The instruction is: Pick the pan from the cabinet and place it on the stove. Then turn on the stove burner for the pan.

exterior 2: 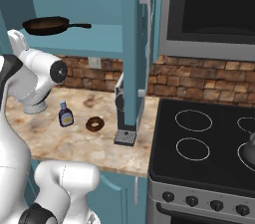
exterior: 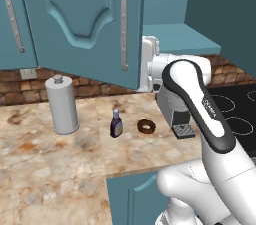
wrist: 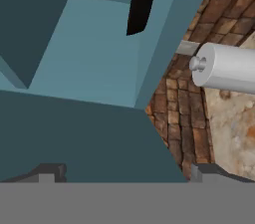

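In left base view, whole pan [exterior 2: 46, 25] behind cabinet [exterior 2: 130, 44] door.

Lighting was even, bright and diffuse throughout. Rendered frames were sharp, without blur or glare. The cabinet [wrist: 74, 34] interior sat in darker shade; counter [exterior: 50, 159] shadows were faint.

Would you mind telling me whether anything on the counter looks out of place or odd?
Yes: a chocolate donut lies bare on the counter, no plate under it, beside a small syrup bottle. Nothing looks spilled or tipped.
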Motion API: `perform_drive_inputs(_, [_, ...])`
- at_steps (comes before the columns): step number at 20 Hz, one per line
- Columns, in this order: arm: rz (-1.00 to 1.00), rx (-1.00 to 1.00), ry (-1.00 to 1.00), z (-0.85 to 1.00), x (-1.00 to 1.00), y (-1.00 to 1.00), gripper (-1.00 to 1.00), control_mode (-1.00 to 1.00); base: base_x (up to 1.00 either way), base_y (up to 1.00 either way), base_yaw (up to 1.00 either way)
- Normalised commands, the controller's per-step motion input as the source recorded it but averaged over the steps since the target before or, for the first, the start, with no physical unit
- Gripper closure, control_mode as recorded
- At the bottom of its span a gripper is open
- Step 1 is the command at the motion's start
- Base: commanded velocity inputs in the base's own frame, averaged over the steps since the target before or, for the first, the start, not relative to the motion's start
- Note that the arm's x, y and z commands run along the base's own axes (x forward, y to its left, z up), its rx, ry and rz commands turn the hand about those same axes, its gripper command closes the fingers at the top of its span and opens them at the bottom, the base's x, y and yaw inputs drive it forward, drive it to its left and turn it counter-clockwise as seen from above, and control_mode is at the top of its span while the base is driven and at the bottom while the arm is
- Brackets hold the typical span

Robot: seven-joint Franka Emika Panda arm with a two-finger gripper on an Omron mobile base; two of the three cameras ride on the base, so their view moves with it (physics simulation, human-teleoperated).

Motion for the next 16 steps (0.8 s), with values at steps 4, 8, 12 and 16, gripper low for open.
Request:
perform_drive_inputs(4, [0.19, 0.0, 0.0, -0.03, -0.71, 0.74, -1.0, -1.0, 0.0, 0.0, 0.0])
perform_drive_inputs(8, [0.14, 0.0, 0.0, -0.02, -0.63, 0.95, -1.0, -1.0, 0.0, 0.0, 0.0])
perform_drive_inputs(12, [0.11, 0.0, 0.0, 0.0, -0.48, 1.0, -1.0, -1.0, 0.0, 0.0, 0.0])
perform_drive_inputs(16, [0.09, 0.0, 0.0, -0.01, -0.37, 1.0, -1.0, -1.0, 0.0, 0.0, 0.0])
